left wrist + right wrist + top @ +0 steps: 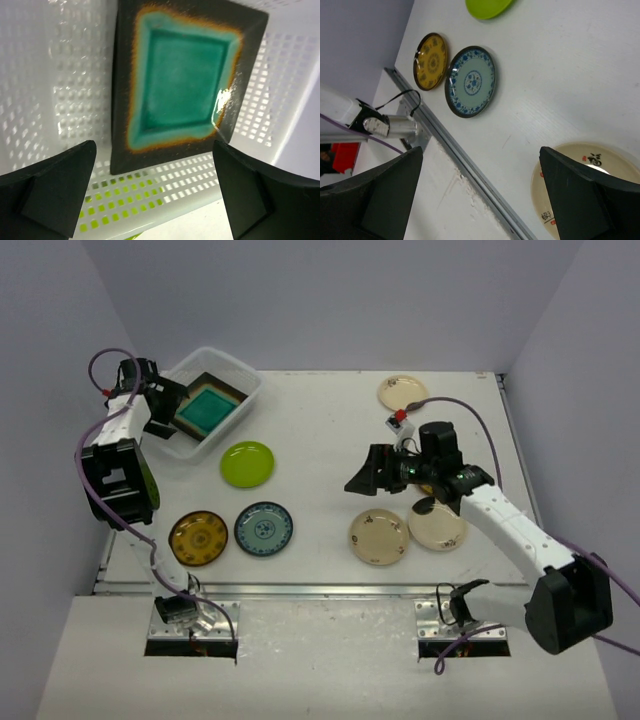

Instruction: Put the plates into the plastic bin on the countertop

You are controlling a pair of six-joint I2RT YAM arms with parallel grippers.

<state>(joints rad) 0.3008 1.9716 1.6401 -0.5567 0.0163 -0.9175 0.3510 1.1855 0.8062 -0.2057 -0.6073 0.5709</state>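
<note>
The plastic bin (226, 361) sits at the far left corner of the worktop (320, 430). The teal square plate (182, 85) lies on its floor and fills most of it; whether it rests quite flat I cannot tell. The left gripper (154, 165) hangs just above the bin's near wall, jaws wide and holding nothing. The right gripper (362, 478) hovers over the right half of the worktop, also wide and empty.

Seven round plates are out on the worktop:
- The lime green plate (247, 463) is just beside the bin.
- The mustard plate (198, 537) and the blue-patterned plate (263, 528) sit side by side near the front edge on the left.
- Two cream plates (378, 537) touch or overlap near the front edge on the right.
- A third cream plate (401, 392) is at the far edge on the right.
- Another plate is mostly hidden under the right arm.

The step in hand looks like clearing the left arm from the bin while the right arm goes for another plate, probably the blue-patterned one.

To do that well:
- Rise straight up first, so neither finger hooks the rolled rim and drags the light bin.
- Come at the blue-patterned plate by its edge, one finger over the lip. A low dish on a smooth top will likely skid rather than lift if pinched carelessly.
- Set it down centred on the teal plate.
- The right arm's cream plates are well apart from the bin, so the two arms should take turns over it.
</note>
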